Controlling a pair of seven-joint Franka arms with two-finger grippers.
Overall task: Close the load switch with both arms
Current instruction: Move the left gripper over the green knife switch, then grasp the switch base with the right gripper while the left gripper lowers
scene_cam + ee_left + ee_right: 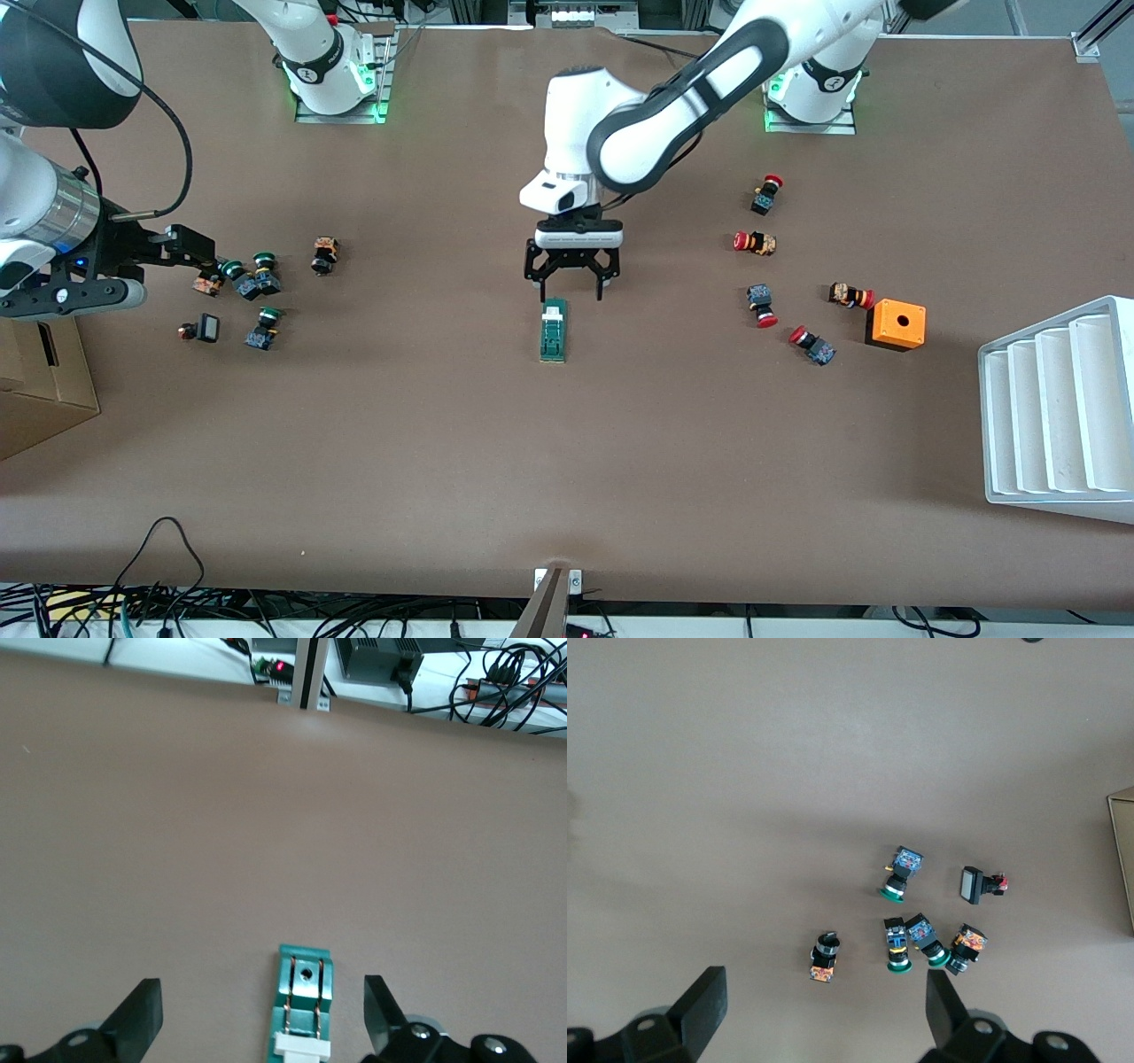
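The brown table (567, 461) carried everything. The left arm (673, 115) reached from its base down toward the middle of the table, and the right arm (53, 177) hung high at its own end of the table, waiting.

A white ridged tray (1059, 412) sat at the left arm's end, near the table's edge, and a cardboard box (40, 390) stood at the right arm's end.

The left gripper (570, 285) hung low over the middle of the table with its jaws spread wide, holding nothing; in the left wrist view its fingers (137, 1014) stood on either side of the white end of the load switch (301, 1005) without touching it. The right gripper (824, 1014) was over the cluster of green-capped buttons (257, 283), its jaws also wide apart and empty.

An orange box (896, 324) with a hole in its top sat beside the tray, toward the middle of the table.

The load switch lay flat in the middle of the table, lengthwise toward the front camera, its white sliding piece at the end nearer the arm bases, right under the left gripper.

Five red-capped buttons (766, 257) lay scattered near the orange box.
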